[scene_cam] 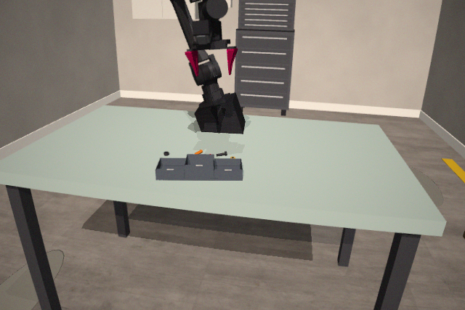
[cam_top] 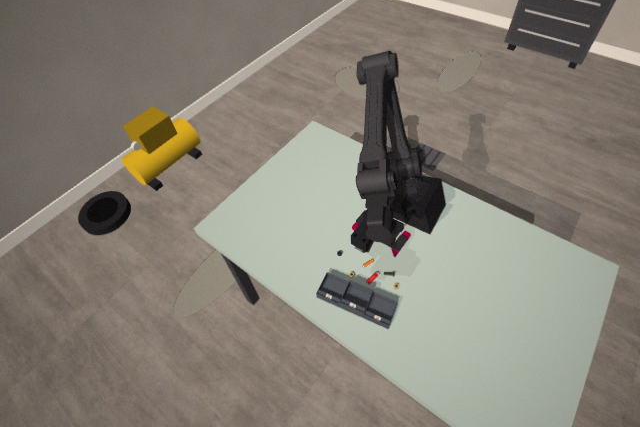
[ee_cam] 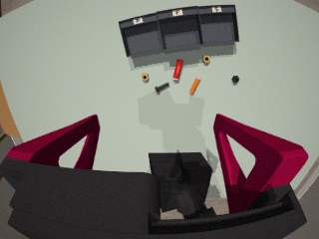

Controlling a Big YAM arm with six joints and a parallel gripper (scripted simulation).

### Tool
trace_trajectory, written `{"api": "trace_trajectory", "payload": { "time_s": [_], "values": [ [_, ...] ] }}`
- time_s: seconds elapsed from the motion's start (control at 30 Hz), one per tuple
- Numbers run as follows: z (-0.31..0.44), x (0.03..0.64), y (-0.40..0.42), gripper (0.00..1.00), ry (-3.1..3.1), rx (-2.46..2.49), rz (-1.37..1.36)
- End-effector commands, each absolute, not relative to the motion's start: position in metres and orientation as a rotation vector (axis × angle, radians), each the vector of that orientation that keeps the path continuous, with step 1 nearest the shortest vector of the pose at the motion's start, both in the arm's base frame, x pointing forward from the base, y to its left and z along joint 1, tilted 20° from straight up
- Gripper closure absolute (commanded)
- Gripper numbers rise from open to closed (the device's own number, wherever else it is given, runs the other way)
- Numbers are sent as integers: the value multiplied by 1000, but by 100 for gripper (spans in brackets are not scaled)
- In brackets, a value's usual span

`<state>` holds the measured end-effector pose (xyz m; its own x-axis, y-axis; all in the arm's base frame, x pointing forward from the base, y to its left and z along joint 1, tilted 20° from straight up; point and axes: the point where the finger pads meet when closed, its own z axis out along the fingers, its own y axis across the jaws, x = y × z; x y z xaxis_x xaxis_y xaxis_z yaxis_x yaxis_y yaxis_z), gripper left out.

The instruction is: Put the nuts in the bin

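Two brass-coloured nuts lie near the bins: one nut [ee_cam: 145, 77] [cam_top: 396, 285] [scene_cam: 232, 157] by the opposite end from S, the other nut [ee_cam: 206, 59] [cam_top: 351, 274] close to the bin marked S [ee_cam: 229, 9] [cam_top: 323, 294] [scene_cam: 176, 175]. A dark nut-like piece [ee_cam: 235, 79] [cam_top: 339, 252] [scene_cam: 166, 153] lies farther out, on the S side. The S bin is at the right of the row in the wrist view and looks empty there. My gripper [ee_cam: 157, 120] [scene_cam: 213, 75] is wide open and empty, high above the table.
A dark bolt [ee_cam: 161, 88] [cam_top: 389, 273] [scene_cam: 221, 154], a red cylinder [ee_cam: 177, 69] [cam_top: 372, 277] and an orange pin [ee_cam: 194, 86] [cam_top: 368, 262] [scene_cam: 198, 152] lie between the nuts. Two other bins adjoin S; the middle bin [scene_cam: 200, 172] has a taller front in the exterior view.
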<state>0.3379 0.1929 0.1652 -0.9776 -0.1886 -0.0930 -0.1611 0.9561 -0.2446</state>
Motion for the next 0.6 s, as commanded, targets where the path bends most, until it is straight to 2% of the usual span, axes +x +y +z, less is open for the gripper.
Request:
{"api": "trace_trajectory", "payload": {
  "time_s": [0.0,0.53,0.57],
  "values": [
    [169,339,195,0,2985,-268,-352],
    [169,339,195,0,2985,-268,-352],
    [165,338,193,92,2992,-269,-360]
  ]
}}
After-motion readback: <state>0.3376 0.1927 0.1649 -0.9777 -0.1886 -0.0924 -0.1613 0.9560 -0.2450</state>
